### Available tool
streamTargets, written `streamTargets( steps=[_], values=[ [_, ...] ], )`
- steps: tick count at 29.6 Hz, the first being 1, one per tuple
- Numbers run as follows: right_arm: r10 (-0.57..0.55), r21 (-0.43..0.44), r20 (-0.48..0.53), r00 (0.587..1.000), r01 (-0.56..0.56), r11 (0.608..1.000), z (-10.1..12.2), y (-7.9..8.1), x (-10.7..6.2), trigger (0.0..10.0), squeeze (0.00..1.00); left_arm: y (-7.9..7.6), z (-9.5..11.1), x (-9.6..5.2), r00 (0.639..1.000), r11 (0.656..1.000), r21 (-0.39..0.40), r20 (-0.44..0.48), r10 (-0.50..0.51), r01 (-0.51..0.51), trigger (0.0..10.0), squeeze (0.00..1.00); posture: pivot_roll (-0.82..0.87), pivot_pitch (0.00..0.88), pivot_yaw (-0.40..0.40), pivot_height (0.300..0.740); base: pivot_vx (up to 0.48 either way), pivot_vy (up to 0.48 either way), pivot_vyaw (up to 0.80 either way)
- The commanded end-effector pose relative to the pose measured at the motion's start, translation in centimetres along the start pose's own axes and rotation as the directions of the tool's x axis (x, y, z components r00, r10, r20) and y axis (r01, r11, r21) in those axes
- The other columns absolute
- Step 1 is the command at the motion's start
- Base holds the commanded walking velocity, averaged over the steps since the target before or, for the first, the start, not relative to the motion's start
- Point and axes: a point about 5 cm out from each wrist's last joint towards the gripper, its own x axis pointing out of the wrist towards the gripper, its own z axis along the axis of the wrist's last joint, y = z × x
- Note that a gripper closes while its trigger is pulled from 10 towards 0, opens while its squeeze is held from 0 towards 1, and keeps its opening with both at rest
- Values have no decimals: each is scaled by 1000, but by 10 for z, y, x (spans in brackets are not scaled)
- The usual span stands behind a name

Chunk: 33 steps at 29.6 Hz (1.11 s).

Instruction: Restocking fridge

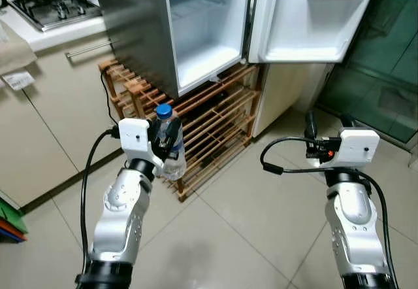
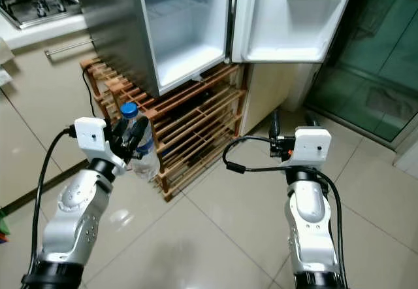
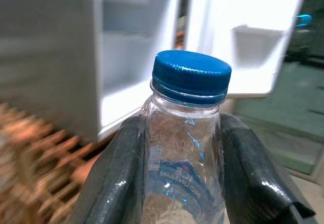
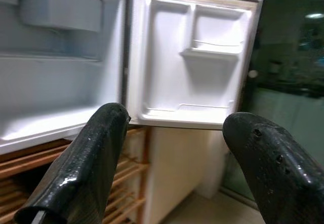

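A clear plastic bottle (image 1: pixel 170 142) with a blue cap (image 3: pixel 191 76) stands upright in my left gripper (image 1: pixel 166 144), which is shut on its body below the neck. It hangs in front of the wooden rack, short of the small fridge (image 1: pixel 196 27). The fridge is open, its white door (image 1: pixel 313 14) swung out to the right, and its inside (image 4: pixel 50 97) looks bare. My right gripper (image 1: pixel 326 127) is raised at the right, open, with nothing between its black fingers (image 4: pixel 86 158).
The fridge sits on a slatted wooden rack (image 1: pixel 196 122). A cream counter with a gas hob (image 1: pixel 52 8) runs along the left. A dark glass door (image 1: pixel 379 73) stands at the right. Tiled floor (image 1: pixel 241 230) lies between my arms.
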Motion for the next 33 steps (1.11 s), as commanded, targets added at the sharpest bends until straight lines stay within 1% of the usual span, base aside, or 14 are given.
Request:
streamTargets(
  steps=[1, 7, 15, 18, 24, 25, 26, 30, 33],
  values=[
    [-18, -4, 8, 1000, 18, 1000, 1, -4, 0, 10000, 0, -13, 11, 5, 996, 997, 5, 56, -75, 75, 10000, 0, -70, 0, 24, 740, 480, 0, 0],
    [-12, -7, 8, 1000, 12, 1000, -1, -3, 1, 10000, 0, -18, 10, 7, 990, 992, -11, 55, -128, 129, 10000, 0, -69, 0, 24, 740, 480, 0, 0],
    [-7, -12, 10, 1000, 7, 1000, -1, -2, 2, 10000, 0, -22, 7, 4, 990, 991, -28, 49, -132, 134, 10000, 0, -70, 0, 25, 740, 480, 0, 0],
    [-6, -15, 8, 1000, 6, 1000, -1, -2, 2, 10000, 0, -23, 3, 2, 990, 989, -51, 34, -135, 137, 10000, 0, -72, 0, 22, 740, 480, 0, 0],
    [-3, -18, 7, 1000, 3, 1000, -3, -3, 2, 10000, 0, -24, 2, 5, 989, 988, -47, 28, -147, 148, 10000, 0, -78, 0, 20, 740, 480, 0, 0],
    [-4, -19, 7, 1000, 4, 1000, -3, -3, 2, 10000, 0, -24, 0, 7, 990, 989, -41, 15, -142, 142, 10000, 0, -78, 0, 20, 740, 386, 0, 0],
    [-4, -20, 7, 1000, 4, 1000, -3, -3, 2, 10000, 0, -24, -1, 9, 991, 991, -25, 1, -133, 133, 10000, 0, -78, 0, 20, 740, 0, 0, 0],
    [-3, -21, 9, 1000, 3, 1000, -2, -4, 3, 10000, 0, -25, -2, 11, 990, 989, -24, -11, -144, 144, 10000, 0, -84, 0, 23, 740, 0, 0, 0],
    [-4, -22, 11, 1000, 4, 1000, -2, -4, 3, 10000, 0, -27, -1, 13, 987, 987, -29, -5, -159, 158, 10000, 0, -87, 0, 27, 740, 310, -361, 0]
  ],
)
